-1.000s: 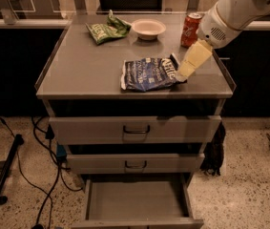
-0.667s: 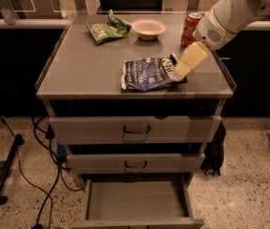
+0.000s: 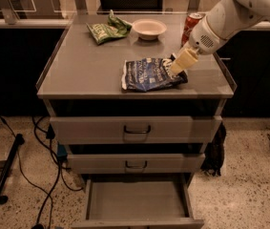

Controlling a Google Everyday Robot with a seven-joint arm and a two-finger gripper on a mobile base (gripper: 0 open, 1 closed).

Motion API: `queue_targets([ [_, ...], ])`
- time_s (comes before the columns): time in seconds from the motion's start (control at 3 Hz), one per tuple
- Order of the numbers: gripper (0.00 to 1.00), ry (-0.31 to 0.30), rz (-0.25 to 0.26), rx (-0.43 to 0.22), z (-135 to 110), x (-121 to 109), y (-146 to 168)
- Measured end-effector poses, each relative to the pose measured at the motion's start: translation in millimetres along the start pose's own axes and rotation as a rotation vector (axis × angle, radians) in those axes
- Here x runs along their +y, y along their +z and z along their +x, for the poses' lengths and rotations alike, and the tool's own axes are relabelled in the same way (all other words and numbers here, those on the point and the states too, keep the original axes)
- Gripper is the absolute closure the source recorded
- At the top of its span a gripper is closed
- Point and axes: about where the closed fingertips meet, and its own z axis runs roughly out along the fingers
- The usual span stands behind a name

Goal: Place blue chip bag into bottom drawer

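The blue chip bag (image 3: 146, 74) lies flat on the grey cabinet top (image 3: 87, 66), right of centre near the front edge. My gripper (image 3: 181, 63) comes in from the upper right on a white arm and sits over the bag's right end, touching or just above it. The bottom drawer (image 3: 137, 202) is pulled out at floor level, and its tray is bare.
A green snack bag (image 3: 108, 31), a white bowl (image 3: 149, 28) and a red can (image 3: 192, 25) stand at the back of the top. The two upper drawers (image 3: 137, 130) with wire handles are shut. Cables (image 3: 44, 175) and a black stand leg (image 3: 5, 173) lie on the floor at left.
My gripper has moved a little left and down onto the right end of the blue chip bag. The bag has not moved.
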Motion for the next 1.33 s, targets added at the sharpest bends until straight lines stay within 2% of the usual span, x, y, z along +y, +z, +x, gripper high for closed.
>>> queue_targets([
  [0.33,0.38,0.027,-0.009,0.01,7,-4,9],
  [0.67,0.2,0.068,-0.003,0.021,16,-16,16],
  [1.33,0.17,0.118,-0.01,0.041,25,-29,28],
])
